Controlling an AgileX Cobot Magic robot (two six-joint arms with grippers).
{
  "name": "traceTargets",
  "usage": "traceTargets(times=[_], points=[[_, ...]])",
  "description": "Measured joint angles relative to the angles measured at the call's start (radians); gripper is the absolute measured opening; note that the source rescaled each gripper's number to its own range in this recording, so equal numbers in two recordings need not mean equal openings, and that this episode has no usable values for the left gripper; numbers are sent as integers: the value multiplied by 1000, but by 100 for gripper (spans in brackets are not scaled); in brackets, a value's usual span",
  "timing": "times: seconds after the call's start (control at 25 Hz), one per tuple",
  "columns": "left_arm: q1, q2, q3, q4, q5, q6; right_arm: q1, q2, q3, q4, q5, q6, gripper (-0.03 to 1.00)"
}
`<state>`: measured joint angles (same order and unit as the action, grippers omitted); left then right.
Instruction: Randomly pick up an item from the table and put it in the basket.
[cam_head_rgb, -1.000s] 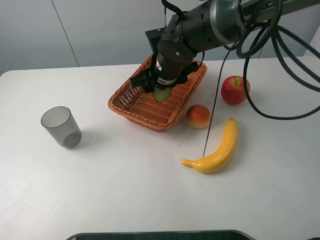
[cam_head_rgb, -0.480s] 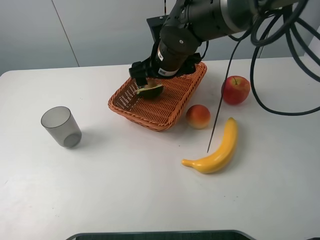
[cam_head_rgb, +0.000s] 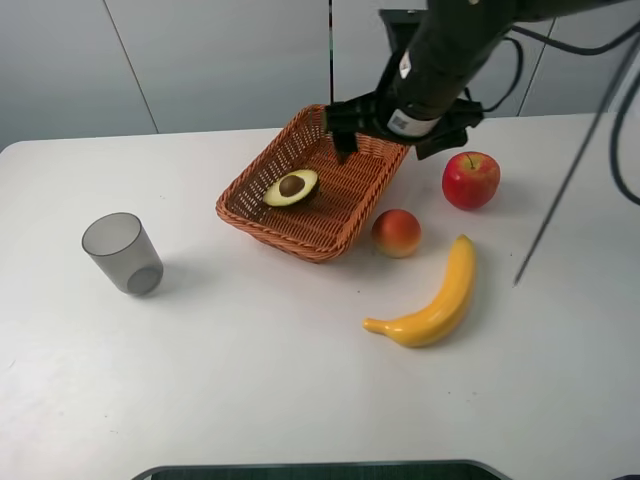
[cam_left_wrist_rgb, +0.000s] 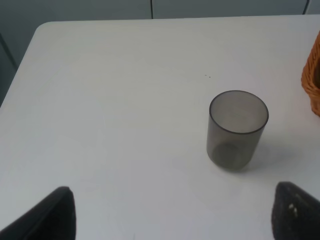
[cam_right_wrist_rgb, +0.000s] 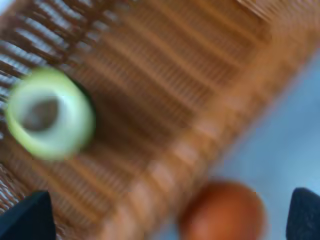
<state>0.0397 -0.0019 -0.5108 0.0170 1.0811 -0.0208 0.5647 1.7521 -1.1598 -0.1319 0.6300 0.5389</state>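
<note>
The halved avocado (cam_head_rgb: 291, 187) lies cut face up inside the orange-brown wicker basket (cam_head_rgb: 262, 218) on the white table (cam_head_rgb: 250, 360). It shows blurred in the right wrist view (cam_right_wrist_rgb: 50, 114), with the basket's weave (cam_right_wrist_rgb: 165, 90) around it. My right gripper (cam_head_rgb: 390, 135) is open and empty, raised above the basket's far right corner, apart from the avocado. Its dark fingertips (cam_right_wrist_rgb: 25, 220) frame the right wrist view. My left gripper (cam_left_wrist_rgb: 170, 215) is open and empty over bare table, out of the exterior view.
A grey translucent cup (cam_head_rgb: 123, 253) stands at the left and also shows in the left wrist view (cam_left_wrist_rgb: 237, 129). A small peach (cam_head_rgb: 397, 232), a red apple (cam_head_rgb: 470, 179) and a yellow banana (cam_head_rgb: 432, 299) lie right of the basket. Black cables (cam_head_rgb: 570, 180) hang at the right.
My right gripper let go of the avocado, which now lies in the basket. The gripper rose and moved right, away from it. The left arm has not moved.
</note>
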Motion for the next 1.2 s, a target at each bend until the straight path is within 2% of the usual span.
traceTargets(times=[0.24, 0.36, 0.56, 0.8, 1.08, 1.2], points=[[0, 0, 0, 0, 0, 0, -194, -231, 261, 116, 40, -139, 100], [0, 0, 0, 0, 0, 0, -282, -369, 374, 124, 69, -189, 100], [0, 0, 0, 0, 0, 0, -396, -609, 471, 125, 139, -246, 100], [0, 0, 0, 0, 0, 0, -414, -909, 485, 117, 270, -311, 100], [0, 0, 0, 0, 0, 0, -414, -1233, 485, 117, 435, -444, 100], [0, 0, 0, 0, 0, 0, -414, -1342, 485, 120, 467, -481, 100]])
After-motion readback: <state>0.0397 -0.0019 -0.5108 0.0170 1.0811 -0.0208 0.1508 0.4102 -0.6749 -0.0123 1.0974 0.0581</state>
